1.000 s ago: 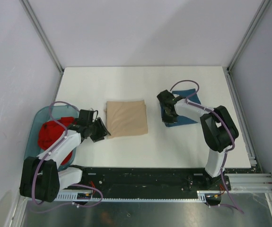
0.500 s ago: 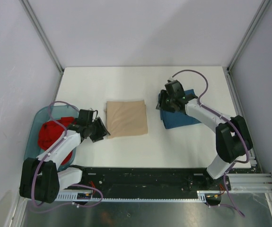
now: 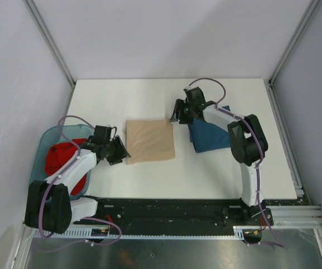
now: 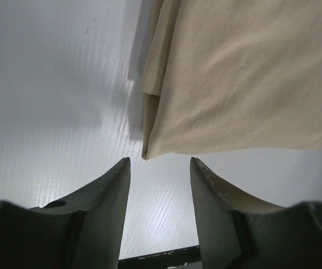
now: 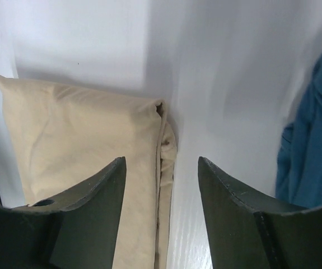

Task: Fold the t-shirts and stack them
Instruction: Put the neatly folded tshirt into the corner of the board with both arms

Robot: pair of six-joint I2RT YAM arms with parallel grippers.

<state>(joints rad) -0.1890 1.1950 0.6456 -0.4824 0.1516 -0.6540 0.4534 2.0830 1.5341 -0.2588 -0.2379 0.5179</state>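
The tan t-shirt (image 3: pixel 150 140) lies folded into a neat rectangle near the middle of the white table (image 3: pixel 121 101), flat and held by neither arm. The dark teal-blue t-shirt (image 3: pixel 210 134) lies folded to its right, close by but apart from it, with bare table between them. The red t-shirt (image 3: pixel 60 159) sits bunched in a translucent teal bin (image 3: pixel 40 151) off the table's left edge.

The left gripper (image 3: pixel 121 154) is at the tan shirt's near-left corner. In the left wrist view its jaws stand apart about halfway with nothing between them; the corner of the tan t-shirt (image 4: pixel 239 73) ends just beyond the gap between the fingertips of the left gripper (image 4: pixel 159 179), with white table showing under the gap itself.

The right gripper (image 3: pixel 176 114) is over the tan shirt's far-right corner, its arm reaching across above the teal shirt. In the right wrist view the jaws of the right gripper (image 5: pixel 161 168) are also parted and empty. The layered folded edge of the tan t-shirt (image 5: pixel 82 145) runs through the gap, nearer one finger, and its corner lies past the tips. Whether the fingers touch the cloth I cannot tell. The teal-blue t-shirt (image 5: pixel 312 151) lies outside the jaws at the view's edge.
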